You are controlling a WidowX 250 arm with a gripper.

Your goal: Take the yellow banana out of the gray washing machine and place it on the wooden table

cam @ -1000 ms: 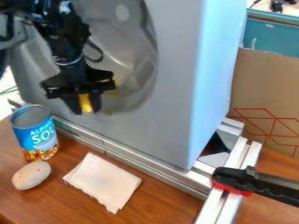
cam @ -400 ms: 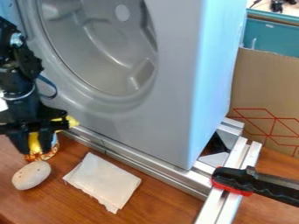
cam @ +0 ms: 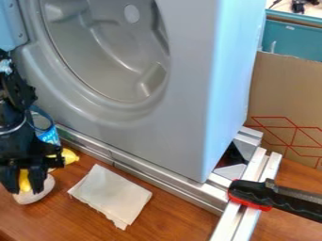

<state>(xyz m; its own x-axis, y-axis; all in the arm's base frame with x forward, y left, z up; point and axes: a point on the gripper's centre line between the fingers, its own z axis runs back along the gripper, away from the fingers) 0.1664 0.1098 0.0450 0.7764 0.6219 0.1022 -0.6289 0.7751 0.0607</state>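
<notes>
- Grasping a yellow thing (cam: 69,156), the end effector (cam: 24,186) is at far L of view, L of the white cloth (cam: 111,195) (landmark here); one bit of yellow shows btwn the fingers, another pokes out on the side toward the cloth.
- Pale oval thing (cam: 45,189) is on the desk (cam: 170,212), L of cloth, partly hidden behind the fingers; can't tell if they touch it.
- Blue can (cam: 49,136) is up & L of cloth, mostly behind the arm.
- Metal rail (cam: 141,170) runs just beyond the cloth, w/ the grey appliance front (cam: 182,117) past it; black-&-red clamp handle (cam: 254,192) is well R of cloth.
- Risk 1: fingers or yellow thing could bump the oval & roll it, b/c it's rounded & v. close; a roll R ends at the cloth.
- Risk 2: arm could tip the can w/ a sideways swing, b/c it's upright & crowded.
- Risk 3: protruding yellow end could catch the rail & twist in the grip, esp. if moved low toward the appliance.
- Risk 4: opening too high might let the yellow thing drop & bounce off the oval, maybe onto the cloth. Height above desk: can't tell.
</notes>
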